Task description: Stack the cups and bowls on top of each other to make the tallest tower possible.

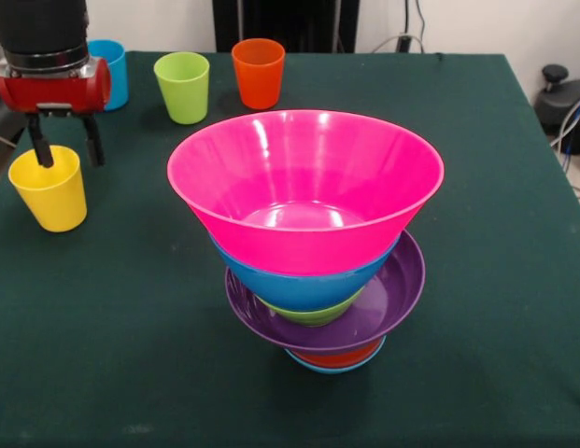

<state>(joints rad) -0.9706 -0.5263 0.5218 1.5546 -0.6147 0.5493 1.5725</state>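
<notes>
The tower (pixel 308 243) stands mid-table: a large pink bowl (pixel 305 187) on top, then a deep blue bowl (pixel 290 287), a green bowl (pixel 313 314), a wide purple bowl (pixel 388 299), an orange bowl (pixel 341 357) and a light-blue bowl (pixel 336 368) lowest. A yellow cup (pixel 51 196) stands upright at the left. My gripper (pixel 65 154) is open over it, with one finger (pixel 37 142) at the cup's mouth and the other to the right of its rim. A blue cup (pixel 114 75), partly hidden by the gripper, a lime green cup (pixel 182 86) and an orange cup (pixel 258 73) stand in a row at the far side.
The table (pixel 486 187) has a dark green cloth. Its right edge runs down the right side. A black device (pixel 562 98) with cables sits beyond that edge. A dark object (pixel 280 23) is at the top.
</notes>
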